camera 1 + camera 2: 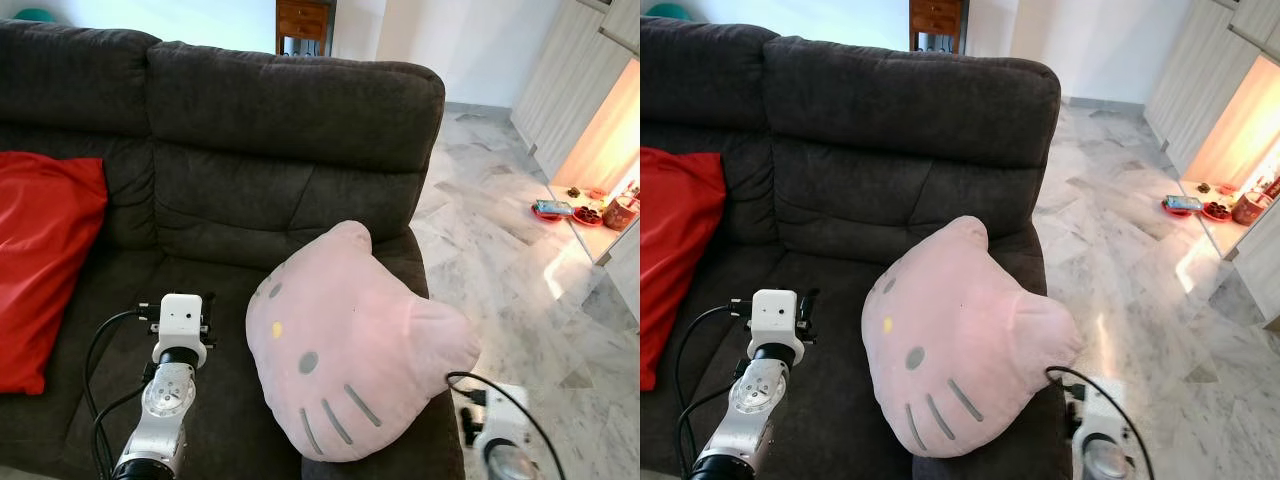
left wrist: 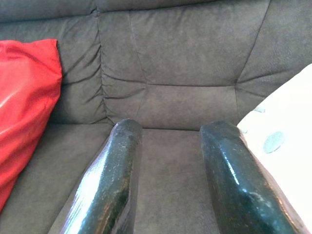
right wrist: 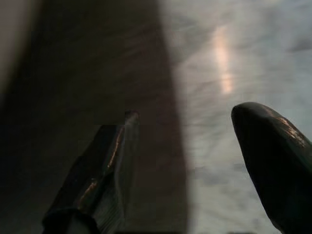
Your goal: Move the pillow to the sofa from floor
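Pillow (image 1: 350, 345): lower centre, resting on sofa (image 1: 290, 130) seat, one edge overhanging.
Left gripper (image 2: 170, 180): fingers apart, empty.
Right gripper (image 3: 190, 161): fingers apart, empty.
Advice: nudge pillow inward, away from edge.

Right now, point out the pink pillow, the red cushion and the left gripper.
pink pillow (image 1: 350, 350), left eye view, middle of its face.
red cushion (image 1: 40, 260), left eye view, centre of its fabric.
left gripper (image 2: 170, 161), left wrist view, midway between its fingertips.

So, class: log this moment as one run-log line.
pink pillow: on sofa | left gripper: open, over seat | right gripper: open, beside sofa
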